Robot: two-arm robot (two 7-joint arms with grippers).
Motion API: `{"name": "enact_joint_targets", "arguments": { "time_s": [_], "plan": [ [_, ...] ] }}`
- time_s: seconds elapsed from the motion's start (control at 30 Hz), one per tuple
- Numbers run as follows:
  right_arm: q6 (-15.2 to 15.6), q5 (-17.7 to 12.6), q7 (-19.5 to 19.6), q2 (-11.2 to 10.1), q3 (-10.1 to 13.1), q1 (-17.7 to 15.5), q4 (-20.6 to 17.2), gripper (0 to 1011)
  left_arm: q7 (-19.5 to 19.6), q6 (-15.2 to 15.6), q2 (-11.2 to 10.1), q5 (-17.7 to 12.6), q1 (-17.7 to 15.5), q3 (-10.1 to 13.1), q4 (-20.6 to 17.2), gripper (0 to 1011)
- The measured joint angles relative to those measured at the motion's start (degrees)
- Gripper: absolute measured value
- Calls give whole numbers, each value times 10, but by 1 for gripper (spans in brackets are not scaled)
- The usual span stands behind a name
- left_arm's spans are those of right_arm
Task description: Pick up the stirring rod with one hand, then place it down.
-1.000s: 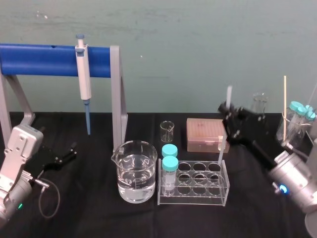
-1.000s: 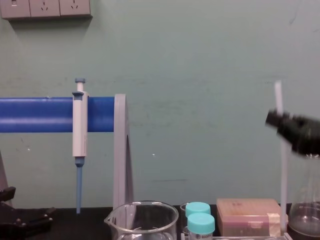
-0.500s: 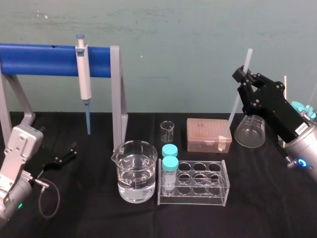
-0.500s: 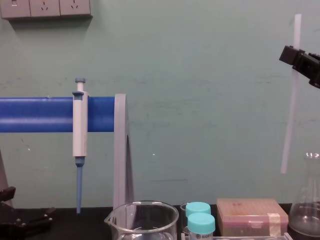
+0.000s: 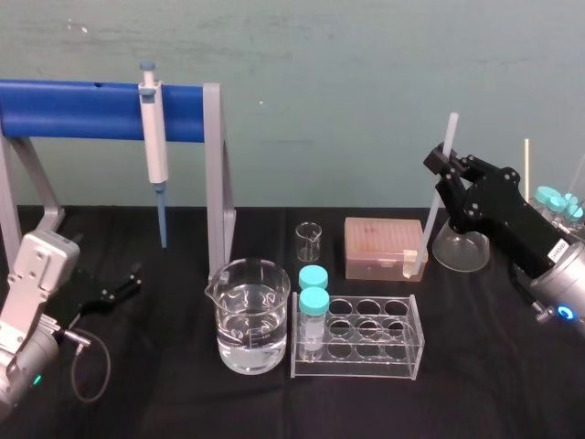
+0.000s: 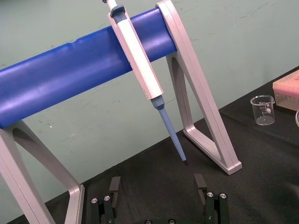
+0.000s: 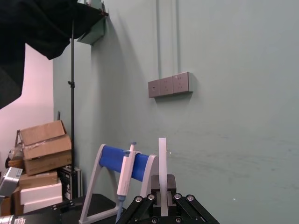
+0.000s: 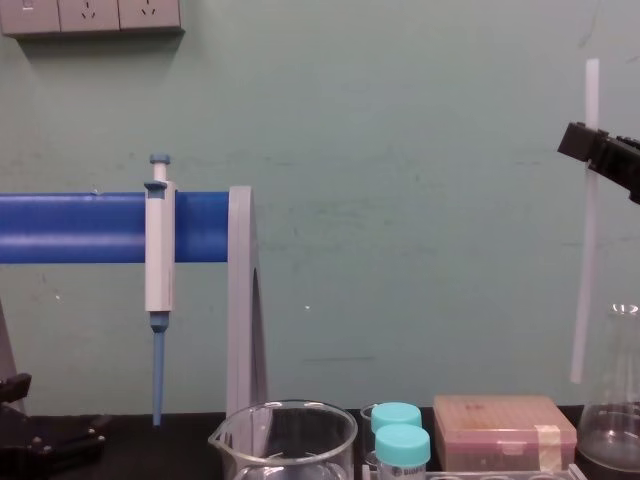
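A laboratory bench: at the head view's upper left a pipette (image 5: 154, 137) hangs on a blue stand (image 5: 82, 112); at centre stand a water-filled beaker (image 5: 249, 315) and a tube rack (image 5: 358, 363) with capped vials (image 5: 313, 303); a flask (image 5: 457, 252) sits at right.

Stirring rod (image 5: 428, 233): thin, straight, translucent white; near-upright, slightly tilted, clamped in right pincer (image 5: 442, 170), raised over bench's right rear.

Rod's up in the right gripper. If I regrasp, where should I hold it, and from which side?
Pinch the rod across its thin shaft near the top, from the right, as the right gripper does now. It hangs near upright, so the long lower end is free for setting down. The left gripper is parked at left.
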State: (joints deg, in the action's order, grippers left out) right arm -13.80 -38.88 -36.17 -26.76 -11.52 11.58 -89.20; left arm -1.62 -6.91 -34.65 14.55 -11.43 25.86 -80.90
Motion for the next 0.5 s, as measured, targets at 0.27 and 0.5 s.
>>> {"name": "enact_joint_targets", "arguments": {
  "time_s": [0.27,0.5],
  "plan": [
    [-3,-9,-19,-13,-9,7,10,67,0,0,0,0,0,0,0,1000],
    [-1,-12,-25,-20,-18,13,17,67,0,0,0,0,0,0,0,1000]
  ]
}}
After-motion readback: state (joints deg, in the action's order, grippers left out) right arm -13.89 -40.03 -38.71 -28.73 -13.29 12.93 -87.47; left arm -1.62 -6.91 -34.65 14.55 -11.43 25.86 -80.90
